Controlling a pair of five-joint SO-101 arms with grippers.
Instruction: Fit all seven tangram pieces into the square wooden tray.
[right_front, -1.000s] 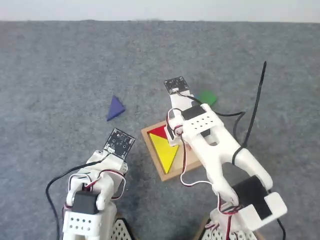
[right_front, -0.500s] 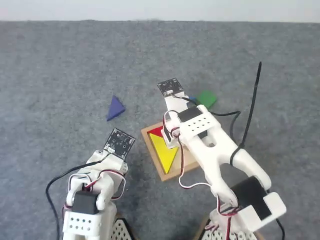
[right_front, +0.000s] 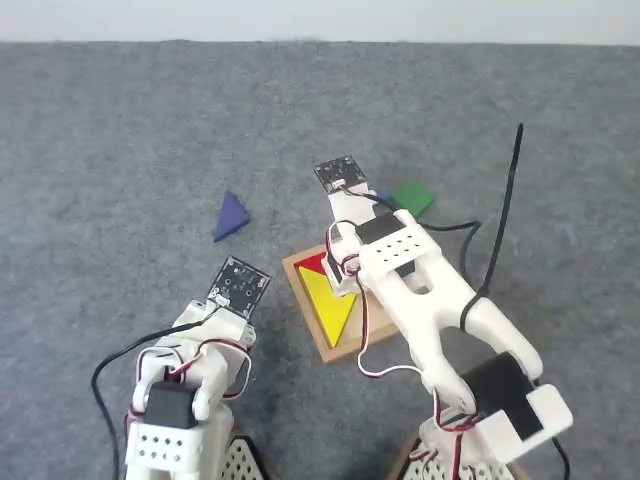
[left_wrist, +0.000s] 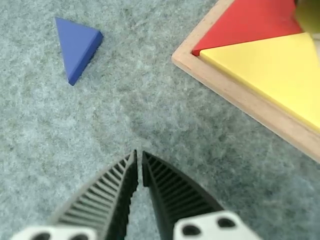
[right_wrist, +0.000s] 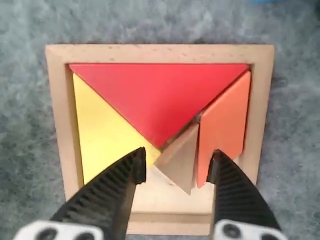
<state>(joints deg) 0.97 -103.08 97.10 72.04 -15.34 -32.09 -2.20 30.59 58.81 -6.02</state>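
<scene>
Starting on the left, the left gripper is sitting low over the table with its jaws pressed together and nothing between them, so it's looking parked rather than working. Ahead of its tips and off to one side, well apart, the blue triangle is lying flat, waiting its turn. A corner of the tray is lying ahead on the other side, nearer.

Moving across, the right gripper is hanging straight above the tray, jaws spread wide and holding nothing. The tan triangle is sitting between them, one edge against the orange piece and its far point meeting the slanted side of the red triangle. The yellow triangle is lying just beyond one jaw, flush against the red.

I'm reading that spread as straddling the tan piece to settle or square it, since it's looking a touch askew with bare tray floor on the gripper's side of it. Farthest right, past the gripper, the green piece is resting outside the tray, so the job is looking roughly half done.
</scene>
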